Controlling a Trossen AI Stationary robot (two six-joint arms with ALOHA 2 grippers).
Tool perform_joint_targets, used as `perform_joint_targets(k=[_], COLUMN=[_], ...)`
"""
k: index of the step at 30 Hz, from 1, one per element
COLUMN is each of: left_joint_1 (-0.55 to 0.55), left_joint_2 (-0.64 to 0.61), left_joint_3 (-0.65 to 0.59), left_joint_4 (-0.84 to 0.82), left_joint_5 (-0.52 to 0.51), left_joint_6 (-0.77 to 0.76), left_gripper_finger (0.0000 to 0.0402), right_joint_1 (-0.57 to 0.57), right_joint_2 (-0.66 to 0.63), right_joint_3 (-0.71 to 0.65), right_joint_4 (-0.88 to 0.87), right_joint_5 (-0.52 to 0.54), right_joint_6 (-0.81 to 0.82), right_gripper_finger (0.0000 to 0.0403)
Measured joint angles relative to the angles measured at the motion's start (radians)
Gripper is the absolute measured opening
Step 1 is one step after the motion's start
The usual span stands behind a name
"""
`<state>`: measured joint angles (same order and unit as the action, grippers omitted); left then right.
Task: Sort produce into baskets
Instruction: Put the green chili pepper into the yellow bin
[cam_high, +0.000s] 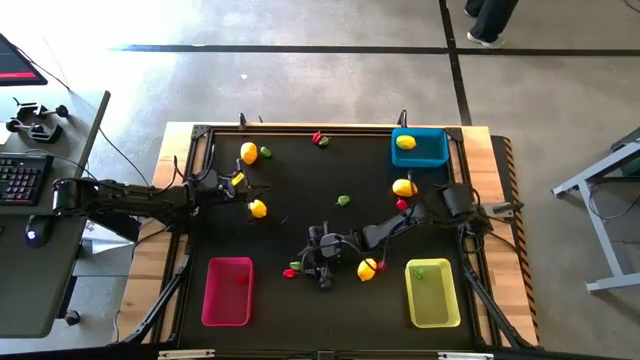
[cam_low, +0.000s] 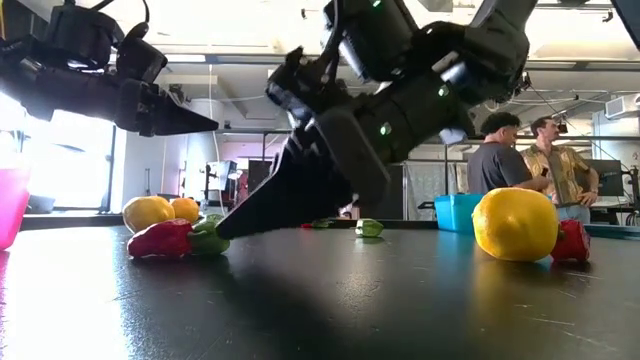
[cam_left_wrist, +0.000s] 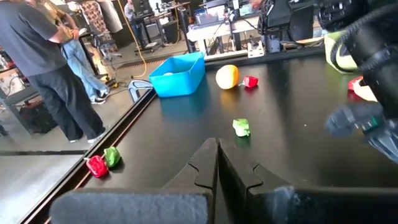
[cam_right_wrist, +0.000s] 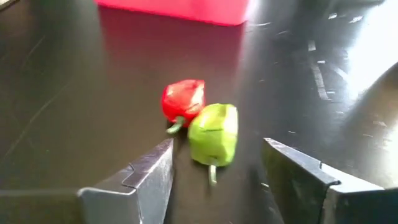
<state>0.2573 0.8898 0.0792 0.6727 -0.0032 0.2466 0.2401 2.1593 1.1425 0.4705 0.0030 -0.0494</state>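
A small red pepper-like piece (cam_right_wrist: 183, 98) and a green one (cam_right_wrist: 213, 134) lie touching each other on the black table, near the pink-red basket (cam_high: 227, 291). My right gripper (cam_right_wrist: 217, 171) is open and slants down at them. Its fingers stand on either side of the green piece's near end without touching it. In the low view its fingertip (cam_low: 228, 230) is just beside the green piece (cam_low: 208, 240). My left gripper (cam_left_wrist: 217, 155) is shut and holds nothing, hovering over the table's left part (cam_high: 236, 181).
A lemon (cam_high: 367, 268) lies right of my right gripper. More lemons (cam_high: 258, 208), (cam_high: 404, 187), (cam_high: 249, 152) and green bits (cam_high: 343, 200) are scattered about. The blue basket (cam_high: 419, 147) holds a lemon. The yellow-green basket (cam_high: 432, 293) is at the near right. People stand beyond the table (cam_low: 495, 160).
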Motion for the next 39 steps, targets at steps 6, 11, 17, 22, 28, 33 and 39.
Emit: perform_joint_targets(k=[6, 11, 17, 22, 28, 33, 39], left_joint_1=[0.0, 0.0, 0.0, 0.0, 0.0, 0.0, -0.002], left_joint_2=[0.0, 0.0, 0.0, 0.0, 0.0, 0.0, 0.0], left_joint_3=[0.0, 0.0, 0.0, 0.0, 0.0, 0.0, 0.0], left_joint_4=[-0.004, -0.009, -0.024, -0.025, -0.026, -0.026, -0.038], left_joint_5=[0.0, 0.0, 0.0, 0.0, 0.0, 0.0, 0.0], left_joint_6=[0.0, 0.0, 0.0, -0.006, -0.008, -0.009, -0.009], left_gripper_finger=[0.0, 0.0, 0.0, 0.0, 0.0, 0.0, 0.0], right_joint_1=[-0.008, -0.019, -0.027, -0.038, -0.059, -0.055, -0.007], right_joint_2=[0.021, 0.022, 0.023, 0.008, -0.096, -0.246, -0.441], right_joint_3=[0.036, 0.036, 0.035, 0.035, 0.035, 0.035, 0.035], right_joint_4=[0.004, -0.004, -0.021, -0.056, -0.208, -0.439, -0.802], right_joint_5=[-0.023, -0.032, -0.041, -0.055, -0.025, 0.044, 0.069], right_joint_6=[-0.004, 0.007, 0.015, 0.018, 0.02, 0.047, 0.272], right_gripper_finger=[0.0208, 0.0159, 0.0074, 0.0031, 0.0034, 0.0032, 0.0033])
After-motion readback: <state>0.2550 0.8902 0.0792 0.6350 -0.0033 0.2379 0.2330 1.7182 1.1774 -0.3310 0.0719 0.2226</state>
